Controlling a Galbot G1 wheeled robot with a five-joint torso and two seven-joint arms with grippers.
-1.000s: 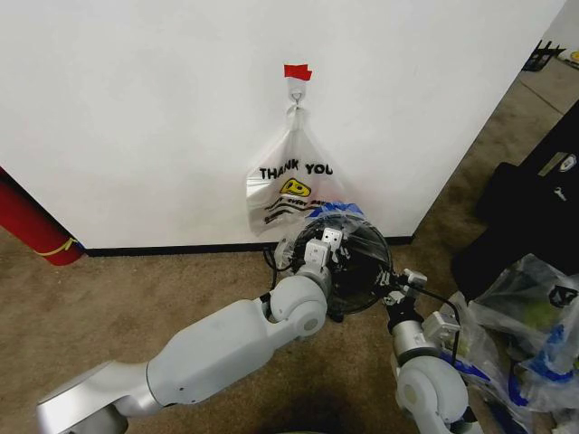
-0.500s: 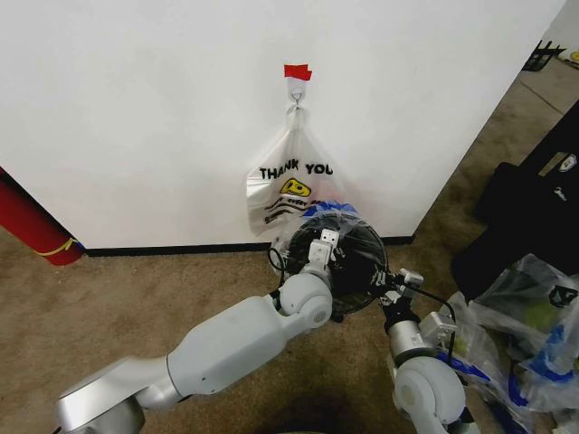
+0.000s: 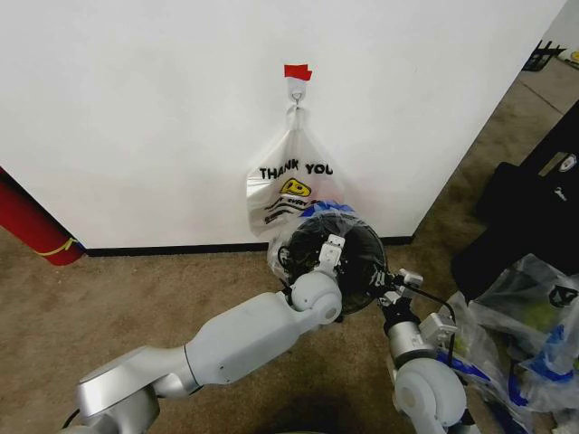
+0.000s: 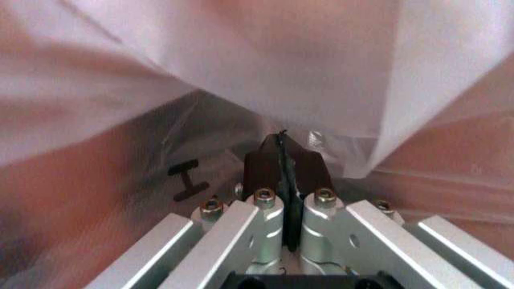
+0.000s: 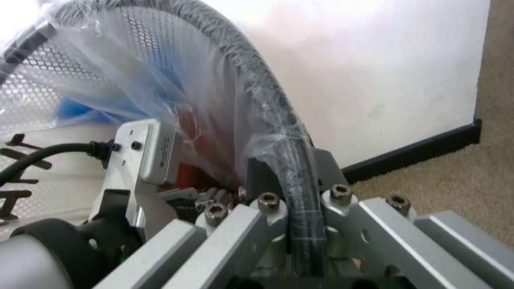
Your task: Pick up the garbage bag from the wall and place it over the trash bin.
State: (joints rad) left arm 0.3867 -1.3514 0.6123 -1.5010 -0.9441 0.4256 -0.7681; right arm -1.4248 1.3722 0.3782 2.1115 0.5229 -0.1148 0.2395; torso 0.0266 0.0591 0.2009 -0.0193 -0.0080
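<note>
Your left hand (image 3: 332, 246) is reaching down into the mouth of the trash bin (image 3: 366, 276), and its fingers (image 4: 283, 168) are pressed fully together, pinching a thin fold of the garbage bag (image 3: 317, 224). In the left wrist view, pale translucent film (image 4: 241, 72) drapes just ahead of and around that hand, with a black printed mark on the plastic beside the closed fingertips.

Your right hand (image 3: 395, 291) sits at the bin's right edge, on the side away from the left hand. It is clamped on the black rim (image 5: 281, 150), which runs between its fingers, with bag film caught over the rim there. Just beyond that hand you can see the mesh wall (image 5: 88, 60) through the plastic, with a blue patch (image 5: 80, 111) of the bag inside.

The bin stands on the carpet against the wall (image 3: 136, 117). Just past your left hand, a whiter "THANK YOU" bag (image 3: 294, 181) hangs from the hook (image 3: 296, 91) under a red tape strip (image 3: 297, 71).
</note>
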